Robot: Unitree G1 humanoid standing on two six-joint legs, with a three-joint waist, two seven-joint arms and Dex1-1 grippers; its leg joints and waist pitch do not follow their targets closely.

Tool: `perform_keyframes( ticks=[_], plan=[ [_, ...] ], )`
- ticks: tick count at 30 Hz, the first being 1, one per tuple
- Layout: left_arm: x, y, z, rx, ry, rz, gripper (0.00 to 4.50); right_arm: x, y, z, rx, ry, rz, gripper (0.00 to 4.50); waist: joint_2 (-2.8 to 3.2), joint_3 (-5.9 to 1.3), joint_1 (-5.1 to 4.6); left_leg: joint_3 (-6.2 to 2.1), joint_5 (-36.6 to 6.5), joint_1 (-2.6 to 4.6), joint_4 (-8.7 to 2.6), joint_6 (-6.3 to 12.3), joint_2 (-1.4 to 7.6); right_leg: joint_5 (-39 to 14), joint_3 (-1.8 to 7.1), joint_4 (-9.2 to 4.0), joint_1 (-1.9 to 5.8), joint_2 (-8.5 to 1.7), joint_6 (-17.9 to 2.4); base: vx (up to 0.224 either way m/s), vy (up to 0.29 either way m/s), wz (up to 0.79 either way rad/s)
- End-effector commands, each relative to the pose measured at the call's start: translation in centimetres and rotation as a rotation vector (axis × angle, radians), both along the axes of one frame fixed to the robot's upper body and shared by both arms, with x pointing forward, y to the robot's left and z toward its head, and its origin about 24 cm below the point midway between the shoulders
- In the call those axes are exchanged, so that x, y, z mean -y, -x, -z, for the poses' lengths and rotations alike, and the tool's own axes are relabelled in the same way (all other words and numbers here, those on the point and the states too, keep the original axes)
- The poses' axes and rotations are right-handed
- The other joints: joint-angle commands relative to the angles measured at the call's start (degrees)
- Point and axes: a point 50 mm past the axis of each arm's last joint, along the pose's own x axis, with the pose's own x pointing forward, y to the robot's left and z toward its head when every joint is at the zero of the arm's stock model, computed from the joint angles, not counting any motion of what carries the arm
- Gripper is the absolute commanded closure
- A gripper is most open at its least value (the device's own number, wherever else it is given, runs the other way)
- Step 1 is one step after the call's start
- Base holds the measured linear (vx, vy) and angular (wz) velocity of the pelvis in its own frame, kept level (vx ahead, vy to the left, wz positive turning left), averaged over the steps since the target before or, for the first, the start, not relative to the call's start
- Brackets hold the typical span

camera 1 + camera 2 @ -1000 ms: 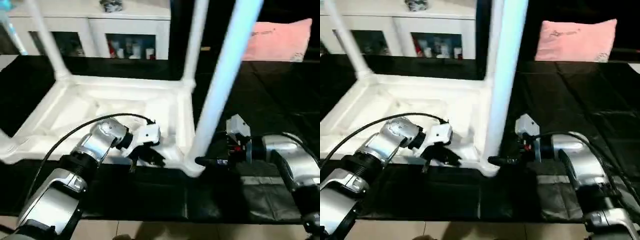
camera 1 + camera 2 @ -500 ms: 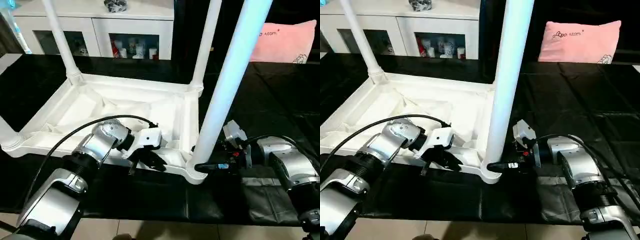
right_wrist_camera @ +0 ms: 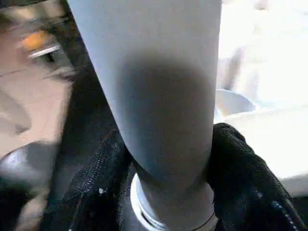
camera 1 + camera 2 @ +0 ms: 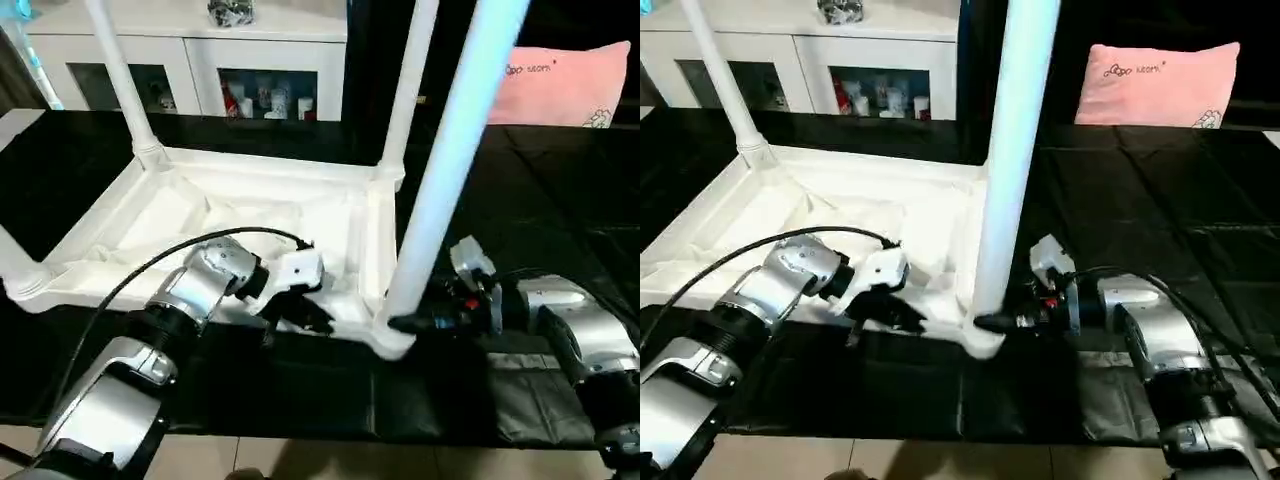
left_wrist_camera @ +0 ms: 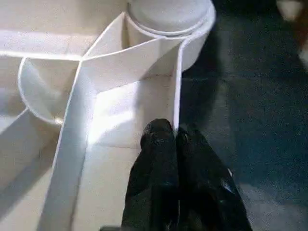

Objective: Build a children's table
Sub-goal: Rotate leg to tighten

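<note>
The right gripper (image 4: 992, 322) clasps the base of the near-right leg (image 4: 445, 190), one black finger (image 3: 243, 168) on each side of the tube just above its corner socket (image 4: 390, 340). The left gripper (image 4: 300, 318) pinches the near rim wall of the tabletop (image 4: 230, 215) between its fingers, one inside the rim and one outside, at a rib close to that same socket.

The white plastic tabletop lies upside down on the black-covered desk (image 4: 1120, 190), ribbed underside facing up, its long axis running across the robot's front. It is a shallow rectangular tray form with raised rim walls, diagonal ribs and round sockets at the corners. The gripped leg, a long white tapered tube, stands near upright, leaning slightly to the robot's right toward its top. Two more legs stand in the far sockets: the far-left leg (image 4: 118, 75) and the far-right leg (image 4: 405, 85).

The near rim lies close to the desk's front edge. Open black surface extends to the right of the tabletop, toward a pink pillow (image 4: 1155, 82). A white cabinet with glass doors (image 4: 190, 65) stands behind.
</note>
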Motion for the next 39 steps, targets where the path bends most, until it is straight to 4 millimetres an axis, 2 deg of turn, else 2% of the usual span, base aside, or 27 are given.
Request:
perform_keyframes(
  ticks=[1,2,4,5,7,8,9,10,11,13,14,16,17,22,26,29,31,33,34,35,36,38,39],
  plan=[
    [1.8,-0.7,-0.7,0.03,0.048,-0.078,4.5,-1.7,-0.3,0.1,0.004,-0.004,0.044,2.48,-1.33,-3.58,-0.5,-0.08,-8.16,0.12,-3.71,3.39,1.26,-21.96,2.88,-4.71,3.28,-4.17,-6.95,0.0,0.0,0.0],
    [2.1,-0.8,-0.8,0.028,0.059,-0.114,4.5,-2.0,-0.4,0.4,0.004,0.019,0.083,2.49,-1.21,-3.49,-0.89,-0.03,-8.64,0.2,-3.68,2.94,1.04,-24.31,2.83,-5.08,3.2,-4.13,-6.08,0.0,0.0,0.0],
    [3.2,-1.3,-1.2,0.03,0.092,-0.213,4.5,-3.0,-1.0,1.4,-0.025,0.061,0.215,2.51,-1.34,-3.46,-1.47,-0.11,-8.4,-0.12,-3.67,2.83,0.88,-25.22,2.75,-5.21,3.4,-4.0,-5.23,0.0,0.0,0.0],
    [3.7,-1.6,-1.3,0.031,0.103,-0.263,4.5,-3.6,-1.5,1.8,-0.044,0.08,0.304,2.51,-1.12,-3.44,-2.37,-0.19,-8.76,-0.03,-3.71,2.44,0.83,-25.51,2.64,-5.35,3.2,-3.91,-5.38,0.0,0.0,0.0],
    [4.3,-1.8,-1.5,0.035,0.116,-0.314,4.5,-4.2,-1.9,2.1,-0.073,0.09,0.386,2.52,-1.18,-3.5,-2.99,-0.22,-9.14,-0.07,-3.63,2.39,0.71,-25.58,2.6,-5.42,3.22,-3.84,-5.37,0.0,0.0,0.0],
    [5.0,-2.1,-1.6,0.042,0.131,-0.367,4.5,-4.9,-2.5,2.3,-0.073,0.1,0.453,2.52,-0.93,-3.52,-3.59,-0.22,-9.15,-0.1,-3.52,2.58,0.58,-25.48,2.57,-5.48,3.17,-3.81,-5.59,0.0,0.0,0.0],
    [5.0,-2.1,-1.6,0.043,0.133,-0.372,4.5,-5.0,-2.5,2.4,-0.074,0.1,0.458,2.53,-0.93,-3.52,-3.59,-0.22,-9.15,-0.1,-3.52,2.58,0.58,-25.48,2.57,-5.48,3.17,-3.81,-5.59,0.0,0.0,0.0],
    [5.6,-2.3,-1.8,0.049,0.145,-0.425,4.5,-5.9,-3.0,2.4,-0.077,0.1,0.527,2.54,-0.97,-3.59,-4.08,-0.19,-9.27,-0.15,-3.44,2.8,0.46,-25.17,2.45,-5.66,3.1,-3.7,-5.85,0.0,0.0,0.0],
    [6.2,-2.5,-1.9,0.063,0.153,-0.482,4.5,-6.9,-3.6,2.4,-0.075,0.115,0.603,2.54,-0.88,-3.67,-4.1,-0.18,-9.1,-0.11,-3.41,2.88,0.45,-24.78,2.51,-5.6,3.16,-3.76,-5.96,0.0,0.0,0.0],
    [6.5,-2.6,-1.9,0.074,0.151,-0.508,4.5,-7.4,-3.9,2.5,-0.073,0.136,0.645,2.54,-0.78,-3.75,-4.24,-0.3,-8.39,-0.08,-3.51,2.81,0.56,-23.15,2.56,-5.38,3.11,-3.69,-6.51,0.0,0.0,0.0],
    [6.9,-2.6,-1.9,0.08,0.154,-0.531,4.5,-8.1,-4.2,2.5,-0.081,0.155,0.674,2.54,-0.71,-3.72,-4.42,-0.27,-8.17,-0.15,-3.55,3.18,0.7,-20.59,2.78,-5.1,3.13,-3.67,-7.44,0.0,0.0,0.0],
    [7.0,-2.6,-1.9,0.08,0.154,-0.534,4.5,-8.4,-4.2,2.4,-0.088,0.154,0.682,2.54,-0.73,-3.76,-4.41,-0.23,-8.27,-0.04,-3.55,3.48,0.71,-19.6,2.83,-5.01,3.19,-3.64,-7.92,0.0,0.0,0.0],
    [7.2,-2.5,-2.0,0.077,0.156,-0.53,4.5,-8.7,-4.3,2.3,-0.096,0.148,0.704,2.0,-0.76,-3.75,-4.4,-0.22,-8.16,-0.14,-3.59,3.84,0.75,-18.75,2.93,-4.94,3.32,-3.74,-8.15,0.0,0.0,0.0],
    [6.7,-2.4,-1.9,0.075,0.147,-0.518,4.5,-8.7,-4.3,1.9,-0.081,0.109,0.709,1.69,-0.65,-3.75,-4.38,-0.19,-7.87,-0.12,-3.71,4.25,0.87,-16.28,3.07,-4.72,3.46,-3.8,-9.1,0.0,0.0,0.0],
    [5.4,-2.4,-1.5,0.076,0.117,-0.487,4.5,-7.3,-3.8,1.6,0.009,0.111,0.663,1.23,-0.71,-3.75,-4.27,-0.12,-7.94,-0.12,-3.71,4.38,0.9,-15.21,3.19,-4.6,3.57,-3.85,-9.26,0.0,0.0,0.0],
    [4.6,-2.5,-1.4,0.083,0.105,-0.475,4.5,-6.3,-2.9,1.5,0.031,0.103,0.588,1.11,-0.82,-3.88,-3.88,-0.1,-6.49,-0.23,-3.65,5.57,1.02,-12.03,3.35,-4.17,3.8,-3.87,-9.88,0.0,0.0,0.0],
    [4.3,-2.5,-1.4,0.081,0.101,-0.466,4.5,-5.7,-2.5,1.5,0.044,0.11,0.549,0.96,-0.77,-3.83,-3.87,-0.14,-6.32,-0.45,-3.65,5.72,0.91,-12.1,3.23,-4.27,3.99,-3.88,-9.83,0.0,0.0,0.0],
    [3.6,-2.4,-1.4,0.081,0.108,-0.42,4.5,-3.7,-1.7,1.6,0.075,0.162,0.494,0.74,-0.64,-3.7,-3.76,-0.07,-7.43,-0.41,-3.58,5.93,0.87,-14.36,3.15,-4.71,3.89,-3.88,-9.08,0.0,0.0,0.0],
    [3.5,-2.3,-1.4,0.079,0.106,-0.412,4.5,-3.3,-1.7,1.6,0.078,0.167,0.493,0.7,-0.76,-3.8,-3.73,-0.13,-7.35,-0.4,-3.55,5.91,0.89,-14.54,3.11,-4.63,3.93,-3.87,-8.96,0.0,0.0,0.0],
    [3.2,-2.2,-1.4,0.077,0.098,-0.372,4.5,-1.6,-1.5,1.4,0.091,0.177,0.486,0.64,-0.93,-3.77,-3.72,-0.13,-7.4,-0.59,-3.55,6.07,0.89,-15.54,3.07,-4.77,3.93,-3.94,-8.59,0.0,0.0,0.0],
    [3.0,-2.0,-1.3,0.069,0.088,-0.348,4.5,-0.7,-1.4,1.2,0.102,0.174,0.475,0.51,-0.92,-3.75,-3.72,-0.09,-7.67,-0.48,-3.52,6.15,0.91,-16.05,3.05,-4.79,3.84,-3.89,-8.63,0.0,0.0,0.0],
    [2.7,-1.8,-1.1,0.07,0.073,-0.302,4.5,0.4,-1.2,0.7,0.119,0.17,0.449,0.39,-0.8,-3.74,-3.51,-0.04,-7.72,-0.24,-3.49,6.16,1.1,-16.07,3.16,-4.76,3.6,-3.9,-9.2,0.0,0.0,0.0],
    [2.7,-1.8,-1.1,0.071,0.072,-0.299,4.5,0.4,-1.1,0.7,0.12,0.169,0.447,0.26,-0.85,-3.7,-3.5,-0.12,-7.62,-0.39,-3.55,6.2,1.14,-15.3,3.15,-4.62,3.68,-3.86,-9.56,0.0,0.0,0.0]
  ],
)
